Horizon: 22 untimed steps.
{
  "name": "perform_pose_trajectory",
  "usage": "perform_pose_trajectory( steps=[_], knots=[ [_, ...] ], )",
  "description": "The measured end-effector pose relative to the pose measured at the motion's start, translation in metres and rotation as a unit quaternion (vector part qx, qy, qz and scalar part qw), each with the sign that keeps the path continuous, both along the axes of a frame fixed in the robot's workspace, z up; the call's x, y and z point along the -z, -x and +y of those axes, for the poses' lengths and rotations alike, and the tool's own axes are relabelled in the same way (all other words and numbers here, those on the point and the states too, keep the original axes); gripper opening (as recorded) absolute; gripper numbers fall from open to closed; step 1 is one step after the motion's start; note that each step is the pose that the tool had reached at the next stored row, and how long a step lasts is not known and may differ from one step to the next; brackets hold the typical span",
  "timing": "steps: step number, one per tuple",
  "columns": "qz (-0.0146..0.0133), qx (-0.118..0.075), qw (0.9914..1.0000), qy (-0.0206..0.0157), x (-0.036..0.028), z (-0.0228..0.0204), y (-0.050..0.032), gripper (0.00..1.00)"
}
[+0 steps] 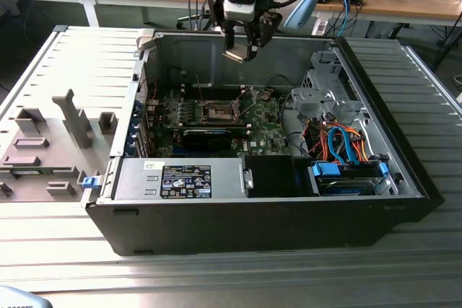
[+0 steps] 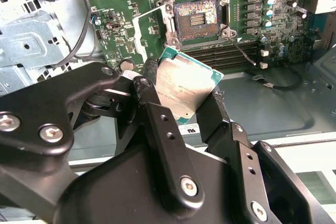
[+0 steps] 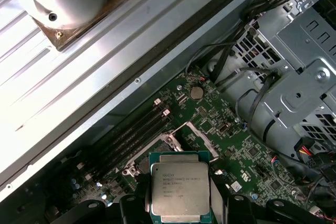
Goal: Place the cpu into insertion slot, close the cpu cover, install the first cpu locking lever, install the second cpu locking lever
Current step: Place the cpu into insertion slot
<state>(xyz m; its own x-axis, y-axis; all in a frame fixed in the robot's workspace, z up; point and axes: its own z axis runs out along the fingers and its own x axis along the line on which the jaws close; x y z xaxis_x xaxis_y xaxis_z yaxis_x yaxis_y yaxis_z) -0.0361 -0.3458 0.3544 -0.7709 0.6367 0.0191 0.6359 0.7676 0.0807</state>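
Observation:
My gripper [image 1: 242, 50] hangs above the open computer case, shut on the cpu [image 1: 237, 54], a flat square chip with a silvery face. In both wrist views the cpu [image 2: 184, 87] [image 3: 180, 190] sits between the two black fingers, held by its edges and tilted. The insertion slot [image 2: 197, 18] lies below it on the green board, uncovered, with its dark brownish centre showing; in the exterior view the slot [image 1: 216, 111] is near the board's middle. The cpu cover [image 2: 135, 38] stands raised beside the slot. A thin wire lever [image 2: 241, 51] sticks out next to the slot.
A metal drive cage [image 1: 323, 95] and orange and blue cables [image 1: 339, 146] fill the case at the exterior view's right. A silver power supply [image 1: 180, 178] lies along the front. Long black memory slots [image 3: 131, 135] flank the socket. Grey fixtures [image 1: 50, 142] stand on the table at the left.

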Motion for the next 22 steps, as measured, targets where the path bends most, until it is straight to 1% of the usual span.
perform_pose_trajectory(
  steps=[22],
  knots=[
    [0.0, 0.005, 0.99999, 0.0, 0.0003, 0.0, 0.0, 0.54]
  ],
)
